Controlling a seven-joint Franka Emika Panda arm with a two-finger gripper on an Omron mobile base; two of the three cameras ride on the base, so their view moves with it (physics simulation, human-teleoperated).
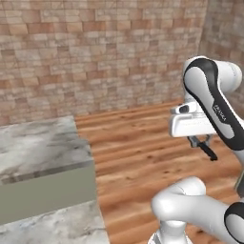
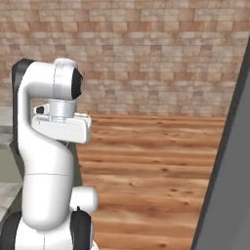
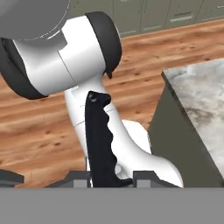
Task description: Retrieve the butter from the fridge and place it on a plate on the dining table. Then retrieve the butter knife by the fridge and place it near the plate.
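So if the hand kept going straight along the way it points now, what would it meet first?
Probably the wooden floor. The hand, shut on the butter knife, points downward beside the marble counter, with the robot's own lower body in that line too. Depth is unclear, so the body could come first.

A wall of reddish-tan brick [image 1: 95,52] closes the far side of the room. Below it runs a warm brown wooden plank floor [image 1: 138,157]. In the hand view, a row of grey-green cabinet fronts [image 3: 153,15] lines the top edge.
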